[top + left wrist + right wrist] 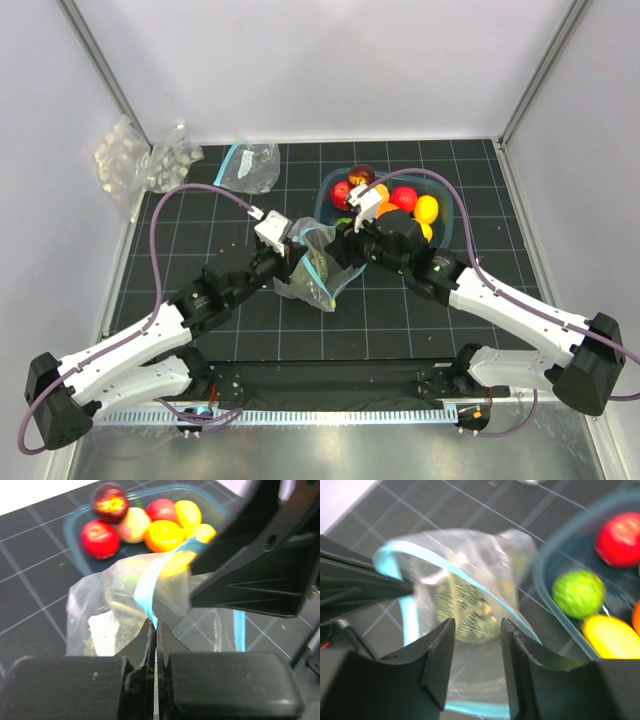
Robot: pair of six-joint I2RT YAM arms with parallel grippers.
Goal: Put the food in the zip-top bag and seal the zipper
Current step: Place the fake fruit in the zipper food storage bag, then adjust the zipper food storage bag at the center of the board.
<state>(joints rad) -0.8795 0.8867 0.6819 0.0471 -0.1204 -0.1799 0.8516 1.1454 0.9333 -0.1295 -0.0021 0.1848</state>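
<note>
A: L arm?
B: Left pincer (155, 630) is clamped tight, no gap, on the zipper (150, 585) at the near rim of the zip-top bag (95, 610). The teal strip runs up from betw. its tips.
A: R arm?
B: Right pincer (477, 625) has its jaws apart, moderate gap, nothing gripped. It hangs over the bag's mouth, w/ the teal rim curving under the gap. Touching the plastic or not, can't tell.
A: Where's the bag?
B: Mid surface (450, 320), betw. the two pincers, just beside the tub (72, 535) on its left side. Mouth is pulled open; the strip makes a loop in the right wrist view.
A: Anything inside?
B: Yes, the melon (462, 607): dull green, netted skin, low in the bag, seen through the plastic.
A: Other food?
B: All in the tub. Green ball (577, 592), red ball (620, 537) and lemon (612, 635) on the side nearest the bag, plus an orange ball (162, 535) and a dark red ball (110, 502) w/ a yellow patch. More red and yellow ones are packed in w/ them, touching.
A: Else on there?
B: Second clear bag (248, 165) w/ a teal strip lies flat at the back, well apart from the arms. Packs of white lumps (130, 160) sit at the back-left corner, by the wall.
</note>
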